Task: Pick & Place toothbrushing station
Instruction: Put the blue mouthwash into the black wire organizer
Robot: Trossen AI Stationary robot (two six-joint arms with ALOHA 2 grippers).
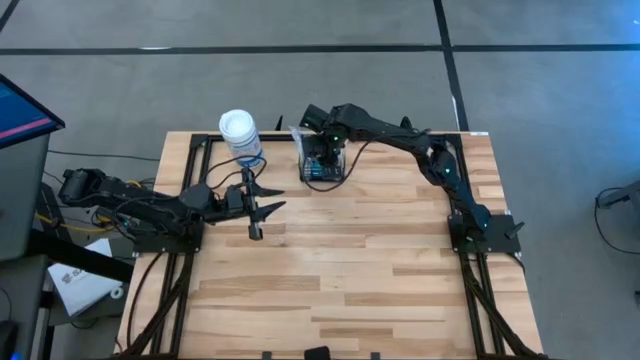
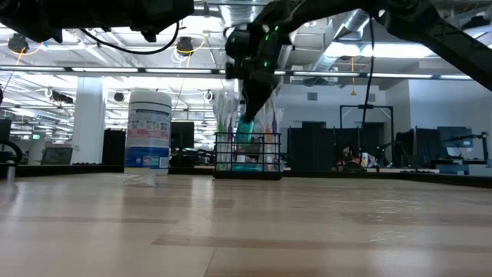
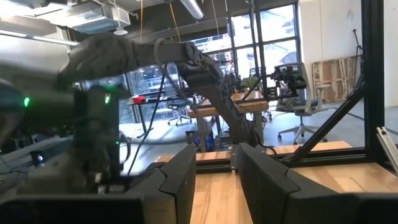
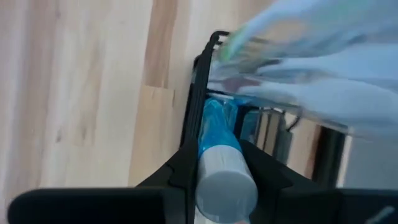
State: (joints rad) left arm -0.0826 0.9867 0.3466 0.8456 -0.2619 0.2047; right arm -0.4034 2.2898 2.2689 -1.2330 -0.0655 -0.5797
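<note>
The toothbrushing station, a small black wire-mesh basket [image 1: 323, 174] [image 2: 265, 138], stands on the wooden table at the far middle. Clear packets [image 4: 298, 56] and a blue tube with a white cap [image 4: 219, 134] stick up out of it. My right gripper [image 1: 325, 152] [image 4: 224, 177] hangs over the basket, pointing steeply down, shut on the tube. My left gripper [image 1: 262, 205] [image 3: 214, 180] waits at the table's left, raised and about level. It is open, with nothing between its fingers. My right gripper pinches the blue tube between its two fingers at its upper end, by the white cap [image 4: 225, 180]. The fingers come from above, pointing steeply down. The tube stands roughly upright with its lower part [image 2: 246, 150] inside the basket; whether it rests on the bottom I cannot tell.
A round canister with a white lid and a blue label [image 1: 238, 132] [image 2: 148, 131] stands on the table left of the basket, near the far edge. The near half of the wooden table [image 1: 330, 290] lies bare. Black frame rails [image 1: 180, 200] run along both sides.
</note>
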